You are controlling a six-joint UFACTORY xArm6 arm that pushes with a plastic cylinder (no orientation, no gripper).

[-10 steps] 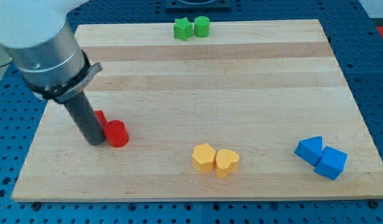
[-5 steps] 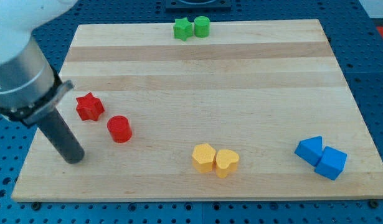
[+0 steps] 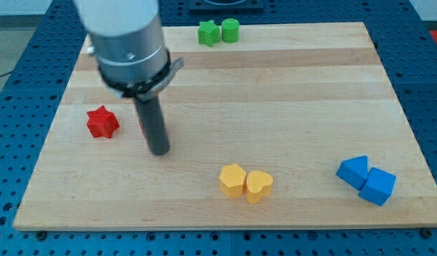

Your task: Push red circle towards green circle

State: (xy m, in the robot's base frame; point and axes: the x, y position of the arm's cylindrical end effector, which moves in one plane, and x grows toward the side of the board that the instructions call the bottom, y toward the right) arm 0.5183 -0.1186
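In the camera view, a wooden desk [image 3: 289, 92] is carrying seven visible blocks plus one that is mostly hidden. Two green blocks are sitting side by side at the view's top edge: a green star [image 3: 208, 33] on the left and the green circle [image 3: 230, 30] touching or just beside it on the right. Two yellow blocks are sitting together near the view's bottom: a yellow hexagon-like block [image 3: 232, 180] and a yellow heart [image 3: 259, 185] touching it. Two blue blocks [image 3: 366, 180] are lying against each other at the bottom right. One red star [image 3: 102, 122] is standing alone at the left.

The dark rod is coming down just right of the red star, and my tip [image 3: 159, 151] is resting on the desk there. The red circle [image 3: 141, 125] is showing only as a thin red sliver along the rod's left edge, behind the rod, well apart from the green circle. The arm is carrying no hand, only the rod.
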